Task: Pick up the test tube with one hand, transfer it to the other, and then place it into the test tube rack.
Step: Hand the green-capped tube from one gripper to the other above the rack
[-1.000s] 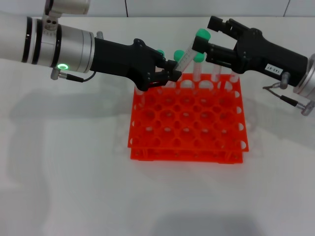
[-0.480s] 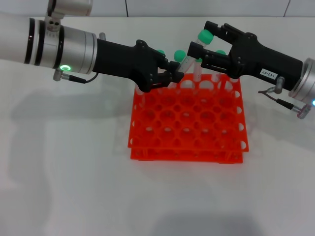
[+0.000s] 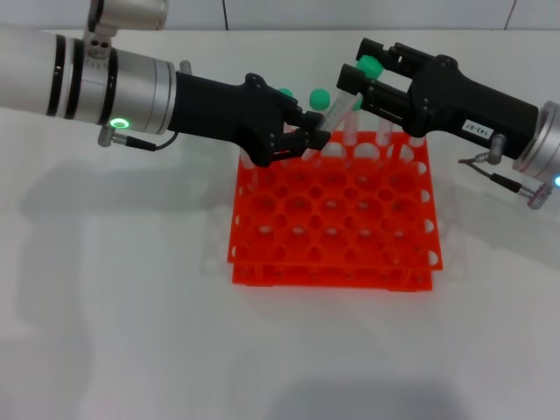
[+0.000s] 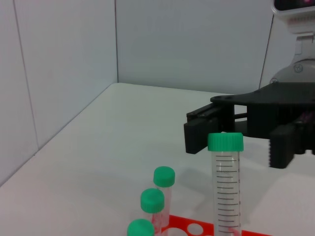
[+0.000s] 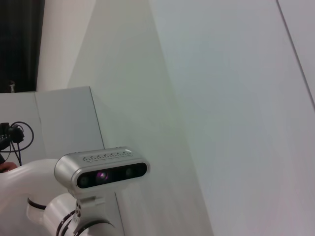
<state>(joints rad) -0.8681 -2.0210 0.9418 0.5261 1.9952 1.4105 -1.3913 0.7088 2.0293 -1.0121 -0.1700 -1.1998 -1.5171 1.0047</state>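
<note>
The test tube (image 3: 343,103), clear with a green cap, is held tilted above the back edge of the orange-red test tube rack (image 3: 332,219). My left gripper (image 3: 312,133) is shut on its lower end. My right gripper (image 3: 360,66), the one with the white label, is open, one finger on each side of the tube's cap without closing on it. In the left wrist view the test tube (image 4: 225,187) stands in front of the right gripper (image 4: 241,140), between its spread fingers. The right wrist view shows none of these.
Several more green-capped tubes (image 3: 319,98) stand in the rack's back row, just behind and below the held tube; three of them show as green caps (image 4: 152,199) in the left wrist view above the rack's edge (image 4: 197,229). White tabletop (image 3: 131,332) surrounds the rack.
My left gripper has carried the tube slightly right, and the right gripper has come in leftward, so the cap now sits deeper between the right fingers.
</note>
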